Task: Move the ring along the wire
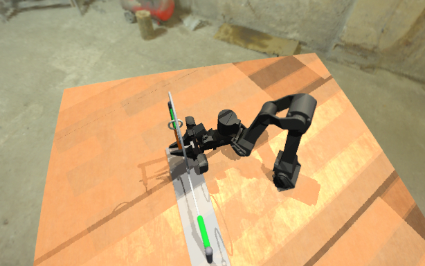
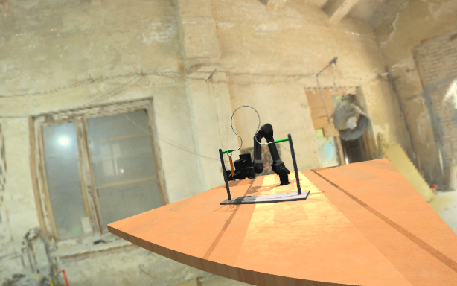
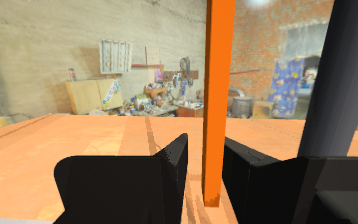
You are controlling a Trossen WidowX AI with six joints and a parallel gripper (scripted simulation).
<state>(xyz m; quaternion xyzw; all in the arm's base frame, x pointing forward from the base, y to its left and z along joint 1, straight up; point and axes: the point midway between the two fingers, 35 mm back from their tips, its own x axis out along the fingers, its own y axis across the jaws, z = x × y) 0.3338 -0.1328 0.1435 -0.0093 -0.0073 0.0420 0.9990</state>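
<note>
Starting at the left of the exterior view, there's the dark grey, round upright post (image 1: 169, 104) (image 2: 225, 175) (image 3: 332, 75), and from its top runs the short bright-green sleeve (image 1: 172, 113) (image 2: 224, 152) on the wire. Right there hangs the task's piece: the small grey metal ring (image 1: 168, 125) (image 2: 228, 154), around the wire at the green part, with its long, straight orange handle (image 1: 178, 140) (image 2: 231, 166) (image 3: 215, 100) dropping below, close to upright.

And here's the black two-fingered gripper (image 1: 173, 149) (image 2: 230, 176) (image 3: 199, 138), low on that handle! It is part-way open, a finger on either side of the orange bar; the wrist view shows a gap on the bar's left, while the right finger looks very close, contact impossible to call.

Moving right, the thin grey curved wire (image 1: 193, 194) (image 2: 245, 106) swings up into a big rounded loop and drops again. Behind it stands the black jointed robot arm (image 1: 263, 118) (image 2: 266, 131), bent high at the elbow. Then comes the other bright-green sleeve (image 1: 203, 230) (image 2: 281, 141), no ring on it, meeting the second dark grey post (image 1: 209, 256) (image 2: 294, 164). Both posts rise from the flat, pale grey rectangular base plate (image 1: 204, 204) (image 2: 268, 198) on the orange-brown wooden tabletop (image 1: 86, 121) (image 2: 316, 231) (image 3: 100, 130).
</note>
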